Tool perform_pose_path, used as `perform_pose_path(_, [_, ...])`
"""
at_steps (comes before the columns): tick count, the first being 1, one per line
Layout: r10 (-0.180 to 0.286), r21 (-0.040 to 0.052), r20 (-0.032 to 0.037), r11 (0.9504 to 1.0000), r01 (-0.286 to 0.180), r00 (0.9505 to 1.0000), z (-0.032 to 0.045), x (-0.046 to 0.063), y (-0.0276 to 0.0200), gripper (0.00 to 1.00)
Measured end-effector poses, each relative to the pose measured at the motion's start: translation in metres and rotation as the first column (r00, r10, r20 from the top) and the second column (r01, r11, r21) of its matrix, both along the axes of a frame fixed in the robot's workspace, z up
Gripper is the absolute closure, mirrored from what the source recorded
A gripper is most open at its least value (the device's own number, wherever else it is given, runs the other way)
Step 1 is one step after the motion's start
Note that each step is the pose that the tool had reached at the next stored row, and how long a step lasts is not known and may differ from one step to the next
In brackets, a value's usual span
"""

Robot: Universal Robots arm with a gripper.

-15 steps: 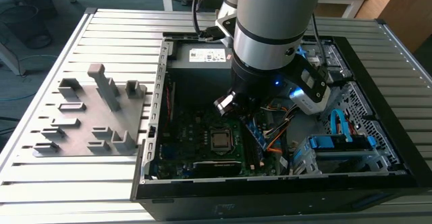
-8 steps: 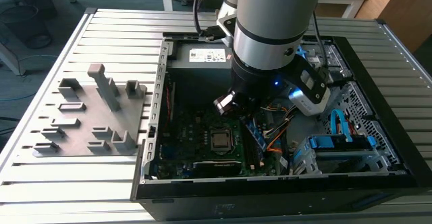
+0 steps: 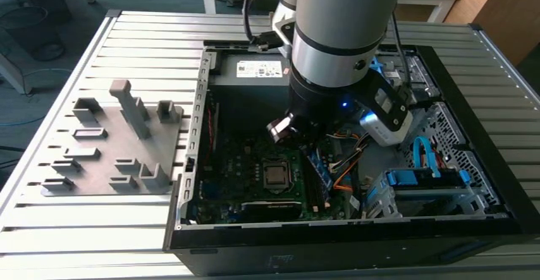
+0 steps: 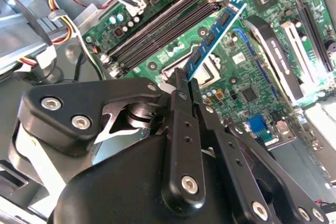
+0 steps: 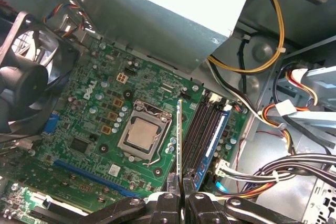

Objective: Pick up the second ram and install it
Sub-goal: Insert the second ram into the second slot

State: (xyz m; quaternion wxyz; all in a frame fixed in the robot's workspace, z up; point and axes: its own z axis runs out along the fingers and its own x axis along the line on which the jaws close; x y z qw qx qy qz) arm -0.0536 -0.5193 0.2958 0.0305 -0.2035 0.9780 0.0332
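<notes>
My gripper (image 4: pixel 184 77) is shut on one end of the second ram (image 4: pixel 212 35), a narrow board with a row of black chips. The ram sticks out from the fingertips (image 4: pixel 177 75) and runs at a slant to the long black memory slots (image 4: pixel 157 24). It is offset from them toward the CPU socket (image 4: pixel 207 69). In the first wrist view the ram (image 5: pixel 179 140) shows edge-on as a thin line between the socket (image 5: pixel 142 137) and the slots (image 5: pixel 202 129), rising from the gripper (image 5: pixel 181 183). In the exterior view the gripper (image 3: pixel 291 131) is low inside the open computer case (image 3: pixel 202 103).
A case fan (image 5: pixel 26 82), the power supply (image 5: pixel 157 3) and bundles of cables (image 5: pixel 294 161) surround the motherboard. A blue drive cage (image 3: pixel 426 179) sits on the exterior view's right. A grey fixture plate (image 3: pixel 118 141) with blocks lies on the slatted table beside the case.
</notes>
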Motion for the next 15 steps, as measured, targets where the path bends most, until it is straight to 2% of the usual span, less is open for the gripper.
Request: perform_pose_path(15, [-0.054, -0.0015, 0.0001, 0.9985, 0.054, 0.9985, 0.0, 0.0, 0.0, 0.86])
